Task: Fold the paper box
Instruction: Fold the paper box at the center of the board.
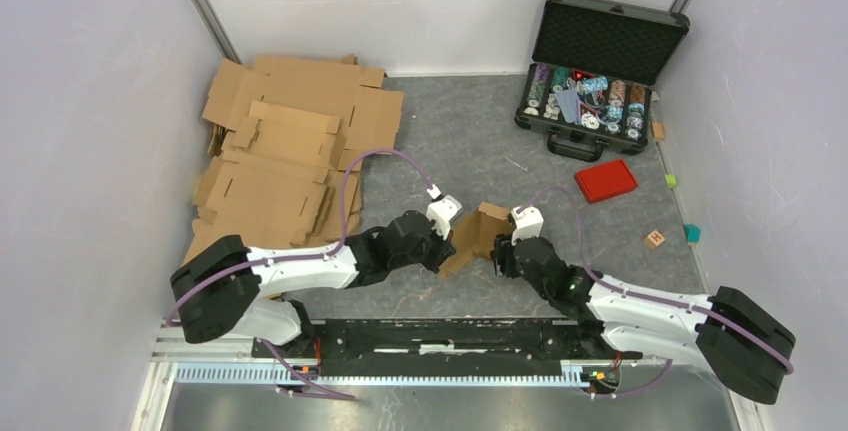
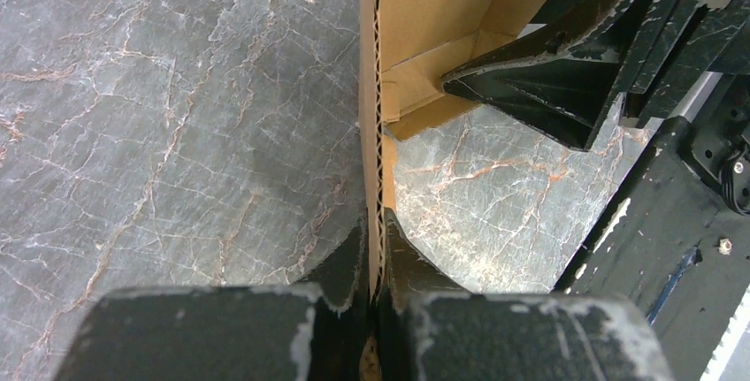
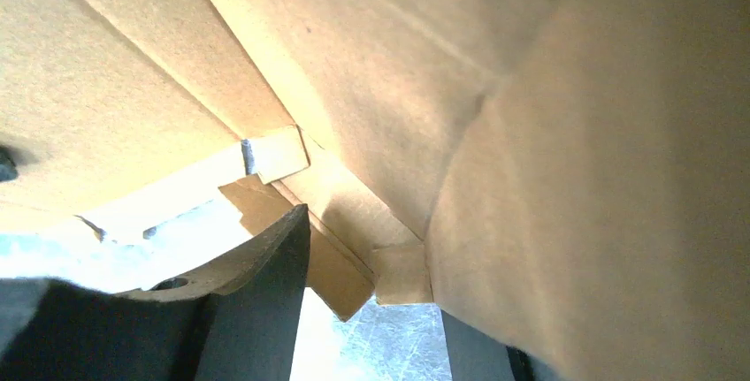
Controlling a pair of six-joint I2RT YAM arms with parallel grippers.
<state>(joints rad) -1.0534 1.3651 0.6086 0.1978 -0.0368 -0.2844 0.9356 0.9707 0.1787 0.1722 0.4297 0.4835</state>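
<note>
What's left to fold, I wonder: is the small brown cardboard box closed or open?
Open: the small brown cardboard box has raised walls and an exposed inside.

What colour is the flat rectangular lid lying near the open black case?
The lid is plain red, best seen in the top external view.

Small brown paper box (image 1: 481,230), plain corrugated cardboard, half folded, side walls raised, inside open, one flap sticking out loose, tilted, mid grey table (image 1: 450,131)
</note>
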